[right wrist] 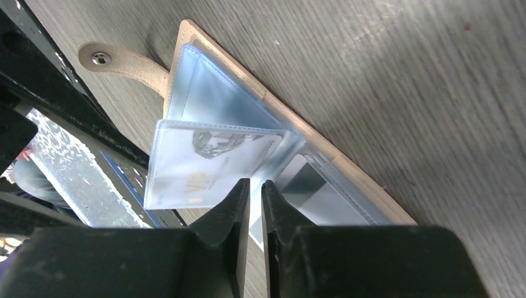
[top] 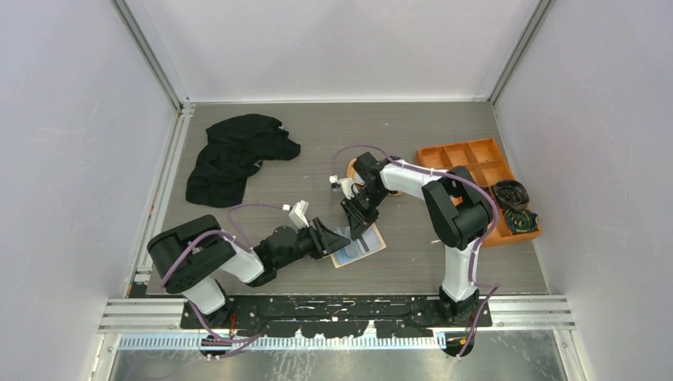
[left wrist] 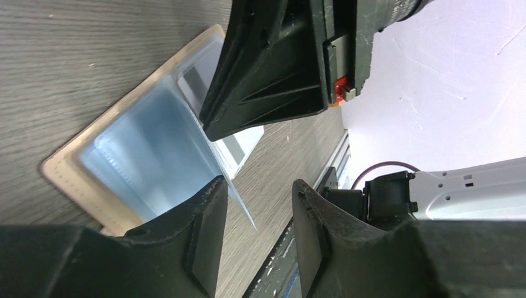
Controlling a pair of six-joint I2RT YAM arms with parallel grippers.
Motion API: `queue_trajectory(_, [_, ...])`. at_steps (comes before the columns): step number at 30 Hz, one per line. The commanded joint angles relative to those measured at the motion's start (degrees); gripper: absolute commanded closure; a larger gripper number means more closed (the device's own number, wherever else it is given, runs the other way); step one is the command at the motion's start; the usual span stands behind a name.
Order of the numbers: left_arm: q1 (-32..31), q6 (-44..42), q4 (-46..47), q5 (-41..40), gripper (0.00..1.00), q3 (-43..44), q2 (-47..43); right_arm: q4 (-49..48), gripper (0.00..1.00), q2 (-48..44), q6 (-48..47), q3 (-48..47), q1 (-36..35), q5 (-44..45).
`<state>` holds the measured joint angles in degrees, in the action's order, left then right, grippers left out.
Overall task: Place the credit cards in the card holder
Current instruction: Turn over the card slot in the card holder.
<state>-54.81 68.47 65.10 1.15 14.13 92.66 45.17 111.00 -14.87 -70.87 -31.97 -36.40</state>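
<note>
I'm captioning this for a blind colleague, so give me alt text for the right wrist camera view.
The right gripper, jaws nearly closed, meets the lower edge of a whitish card in a clear sleeve raised from the open card holder. The holder lies on a grey wood-grain table, snap tab at upper left.

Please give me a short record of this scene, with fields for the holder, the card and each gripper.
holder: open, flat on the table
card: apparently in a clear sleeve, tilted up off the holder
right gripper: nearly shut, seems to touch the card's edge
left gripper: open, empty, beside the holder
</note>
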Motion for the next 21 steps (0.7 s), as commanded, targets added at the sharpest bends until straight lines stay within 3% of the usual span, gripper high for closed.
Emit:
queue_trajectory(1, [-0.24,-1.93,-0.46,1.58,0.56,3.34,-0.33,0.13,0.81,-3.73,-0.25,-0.29,1.26,-2.99])
queue_trajectory(9, [-0.28,-3.13,-2.87,2.18,0.55,8.04,2.49,-0.39,0.79,-8.09,0.18,0.19,5.22,-3.39])
queue_trajectory(21, [-0.19,-7.61,-7.24,3.48,0.53,15.32,8.43,-3.78,0.77,-20.89,-1.61,2.61,12.67,2.95])
